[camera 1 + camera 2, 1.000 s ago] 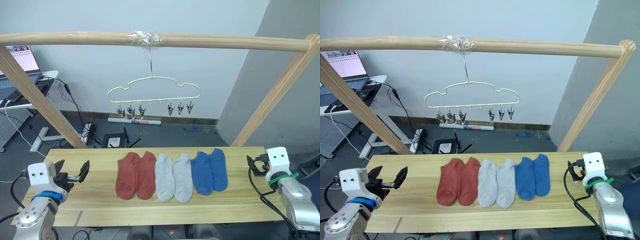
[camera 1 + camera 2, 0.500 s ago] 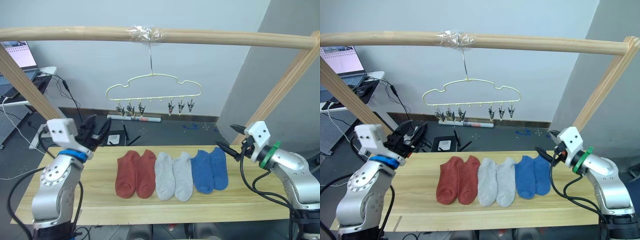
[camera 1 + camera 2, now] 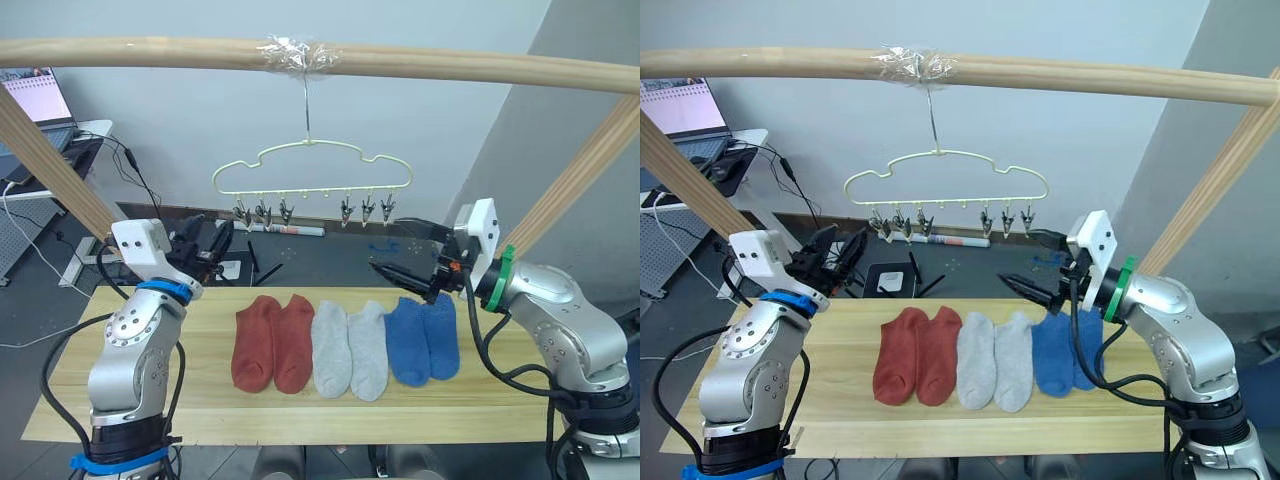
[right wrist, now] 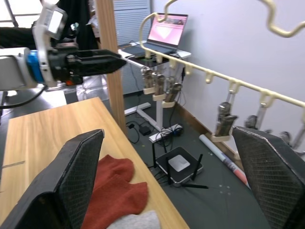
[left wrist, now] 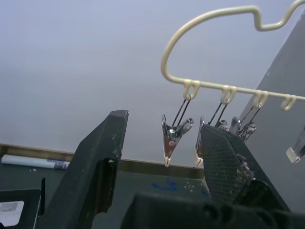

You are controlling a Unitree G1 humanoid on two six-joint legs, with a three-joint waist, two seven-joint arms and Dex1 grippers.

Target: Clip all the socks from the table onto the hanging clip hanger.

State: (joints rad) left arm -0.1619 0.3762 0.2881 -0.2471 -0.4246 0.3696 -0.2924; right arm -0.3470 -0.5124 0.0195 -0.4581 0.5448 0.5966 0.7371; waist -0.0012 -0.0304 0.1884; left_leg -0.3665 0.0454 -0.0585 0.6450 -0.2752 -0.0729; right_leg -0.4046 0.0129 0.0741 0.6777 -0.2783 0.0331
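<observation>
Pale wooden counter (image 3: 200, 400) carries six socks (image 3: 345, 345); clip hanger (image 3: 310, 175) hangs empty; left tool (image 3: 222, 240) and right tool (image 3: 400, 255) both gape apart.

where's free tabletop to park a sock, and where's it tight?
Bare table shows from the left end to the rust-red socks, along the front edge below the row, and right of the blue socks. The middle is crowded: rust-red, grey socks and blue lie side by side. The right hand hangs over the blue pair.

Head stereo pair looks down over the pale-yellow plank surface (image 3: 200, 400); both wrist cameras face the pale-yellow wire clip hanger (image 5: 224, 86) closely.
</observation>
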